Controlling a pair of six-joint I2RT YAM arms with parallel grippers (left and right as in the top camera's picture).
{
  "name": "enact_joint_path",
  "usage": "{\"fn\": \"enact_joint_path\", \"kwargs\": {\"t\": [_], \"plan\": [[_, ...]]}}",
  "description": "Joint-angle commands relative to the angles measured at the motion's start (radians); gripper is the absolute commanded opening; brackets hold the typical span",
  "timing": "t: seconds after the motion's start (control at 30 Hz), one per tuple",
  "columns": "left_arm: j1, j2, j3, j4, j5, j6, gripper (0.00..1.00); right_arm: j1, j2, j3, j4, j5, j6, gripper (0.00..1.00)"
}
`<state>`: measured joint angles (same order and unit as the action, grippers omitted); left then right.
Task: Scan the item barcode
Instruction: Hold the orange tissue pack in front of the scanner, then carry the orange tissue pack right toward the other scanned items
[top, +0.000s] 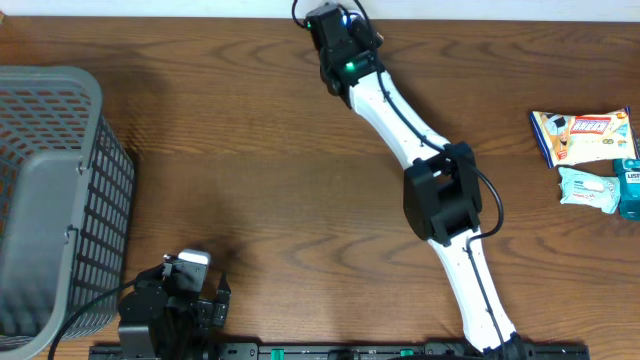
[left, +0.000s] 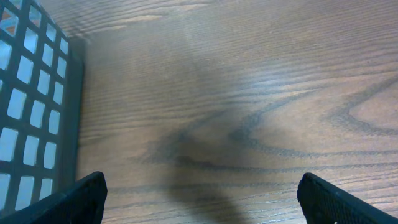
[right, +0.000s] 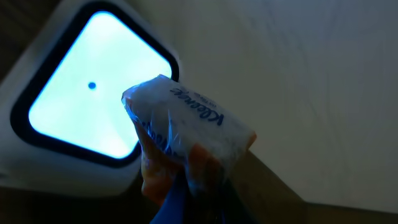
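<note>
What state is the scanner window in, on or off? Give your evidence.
On. In the right wrist view the scanner window glows bright pale blue, with the Kleenex pack overlapping its right edge.

- "Kleenex", in blue script, on the clear-wrapped tissue pack (right: 186, 124) in the right wrist view.
- Print on the colourful packet (top: 583, 135) in the overhead view is too small to read.

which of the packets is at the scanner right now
The Kleenex tissue pack, held in the right gripper before the lit scanner window. The snack packet and the pale teal packet lie on the table.
</note>
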<state>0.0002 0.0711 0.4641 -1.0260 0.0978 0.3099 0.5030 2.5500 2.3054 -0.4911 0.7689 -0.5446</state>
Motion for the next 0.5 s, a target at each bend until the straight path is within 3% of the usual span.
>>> {"fn": "enact_joint_path", "kwargs": {"t": [0.0,0.2,0.37,0.47], "plan": [[0.005,-0.001,-0.002,-0.002,-0.005,-0.013,0.98,0.018,-0.092,0.024,-0.087,0.148,0.095,0.01],[0.005,-0.001,-0.002,-0.002,-0.005,-0.013,0.98,0.0,-0.241,0.024,-0.539,0.146,0.435,0.01],[0.005,-0.001,-0.002,-0.002,-0.005,-0.013,0.98,-0.08,-0.289,0.023,-0.979,0.145,0.914,0.01],[0.005,-0.001,-0.002,-0.002,-0.005,-0.013,0.97,-0.157,-0.284,-0.01,-1.12,0.133,1.166,0.01]]}}
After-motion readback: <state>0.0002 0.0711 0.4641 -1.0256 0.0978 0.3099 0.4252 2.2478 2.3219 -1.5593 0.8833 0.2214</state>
